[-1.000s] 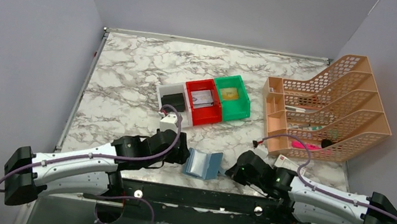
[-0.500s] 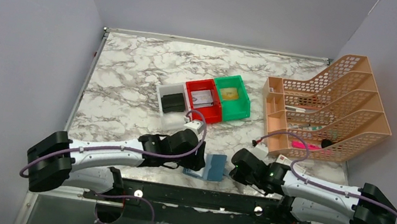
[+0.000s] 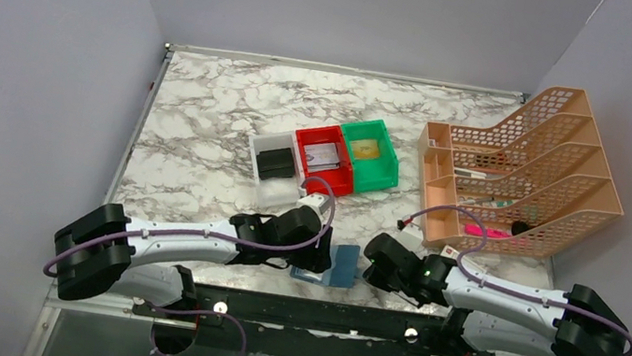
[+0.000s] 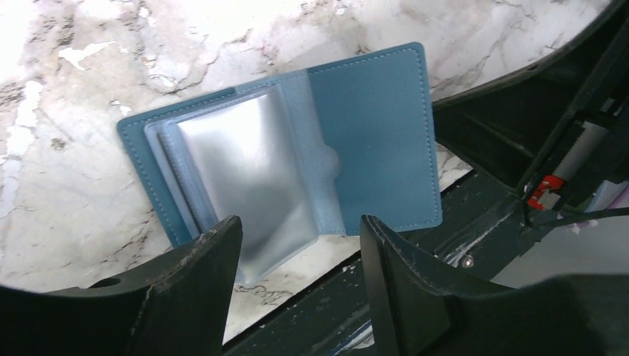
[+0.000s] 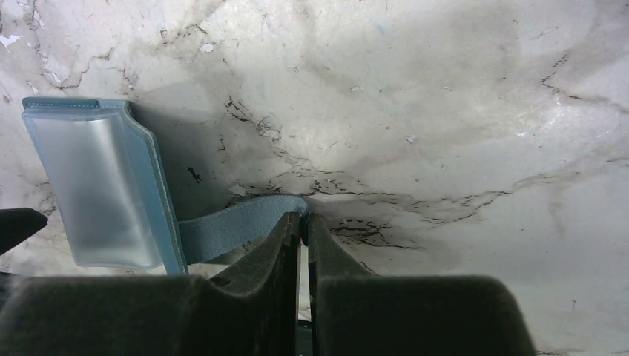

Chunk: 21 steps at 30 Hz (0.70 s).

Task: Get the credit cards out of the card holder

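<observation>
The blue card holder (image 3: 339,266) lies open on the marble bench (image 3: 208,115), at 6 o'clock, close to the near edge. Its shiny clear pockets (image 4: 245,170) face up. The left end effector (image 3: 316,258) is at the holder's 9 o'clock, just over it. Its two fingers are spread wide and hold nothing. The right end effector (image 3: 368,261) is at the holder's 3 o'clock. Its fingers are nearly closed and pinch the holder's little tab (image 5: 237,222).
</observation>
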Motion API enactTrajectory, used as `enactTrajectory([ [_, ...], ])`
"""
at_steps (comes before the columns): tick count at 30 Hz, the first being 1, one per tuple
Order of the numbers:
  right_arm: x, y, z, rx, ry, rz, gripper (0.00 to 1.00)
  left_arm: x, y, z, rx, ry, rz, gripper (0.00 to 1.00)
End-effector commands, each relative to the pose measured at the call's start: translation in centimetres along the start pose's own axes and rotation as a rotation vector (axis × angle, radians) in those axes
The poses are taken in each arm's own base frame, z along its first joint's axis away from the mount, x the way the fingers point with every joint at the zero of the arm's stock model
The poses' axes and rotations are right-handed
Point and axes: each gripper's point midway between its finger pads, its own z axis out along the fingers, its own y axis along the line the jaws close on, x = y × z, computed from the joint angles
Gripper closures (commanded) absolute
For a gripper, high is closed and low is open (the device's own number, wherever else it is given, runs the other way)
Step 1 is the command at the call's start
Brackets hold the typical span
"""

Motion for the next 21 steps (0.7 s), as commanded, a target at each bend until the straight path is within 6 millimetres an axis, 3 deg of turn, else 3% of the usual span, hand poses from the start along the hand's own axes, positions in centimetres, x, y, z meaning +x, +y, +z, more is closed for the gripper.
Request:
enactTrajectory([
  [1,0.0,-1.7,0.0,0.051,-0.012,0.001,0.89,-0.8,0.9,-0.7,-0.066,-0.038,-0.022,0.36],
  [21,-0.3,-1.0,-0.5,0.004,-0.025,0.029,0.88,1.2,2.0,0.5,-0.106,0.039,-0.029,0.38],
])
